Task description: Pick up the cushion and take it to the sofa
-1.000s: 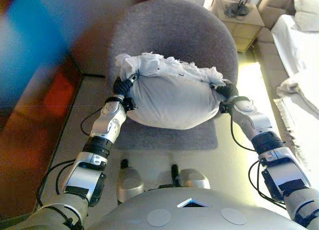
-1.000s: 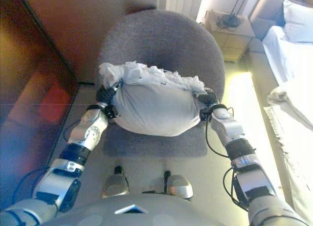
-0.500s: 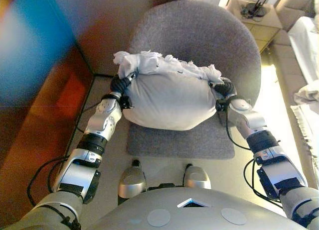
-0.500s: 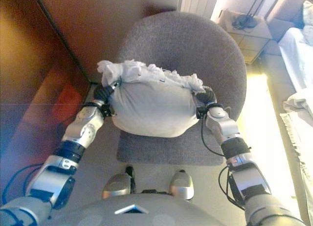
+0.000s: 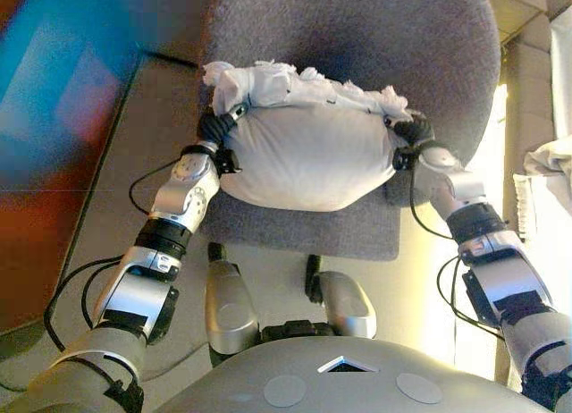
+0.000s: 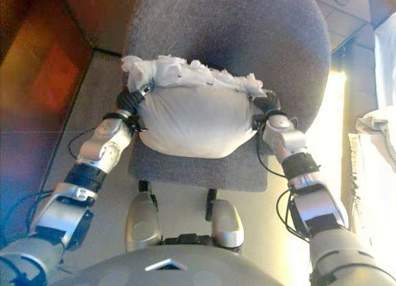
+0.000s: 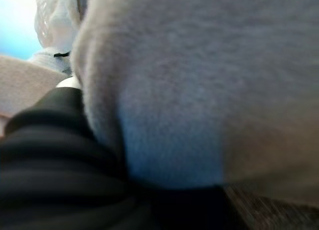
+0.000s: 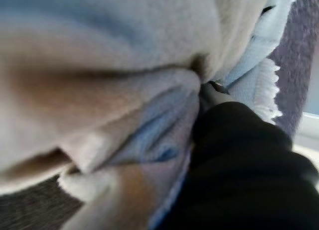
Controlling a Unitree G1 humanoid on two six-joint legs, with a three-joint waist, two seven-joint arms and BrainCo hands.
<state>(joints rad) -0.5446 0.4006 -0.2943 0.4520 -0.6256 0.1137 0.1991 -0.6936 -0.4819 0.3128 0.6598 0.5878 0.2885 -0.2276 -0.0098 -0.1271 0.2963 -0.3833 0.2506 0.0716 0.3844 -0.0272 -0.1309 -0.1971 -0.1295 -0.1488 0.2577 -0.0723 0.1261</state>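
I have the cushion [image 5: 308, 158] over the seat of the grey armchair [image 5: 357, 46], held between both hands low in front of me. The left hand [image 5: 214, 127] presses into its left end, the right hand [image 5: 411, 131] into its right end. In both wrist views the fabric fills the frame and buries the fingers, so I cannot tell whether either hand is curled into the cover or pushing flat against it.

The frilled white edge [image 5: 295, 82] sits along the far side; the bulk sags toward me, above the seat's front edge [image 5: 304, 234].

Step in hand, as I judge it — carry to the sofa. Points for doing it well:
- Keep even inward pressure from both sides; a soft cushion can squeeze out downward if 1 arm eases.
- Hold the arm spacing fixed while moving the body, not the arms.
- Set the cushion down on the grey armchair; it is the sofa.
- Pale bedding or upholstery [image 5: 550, 154] shows at the right edge — that is not the sofa.
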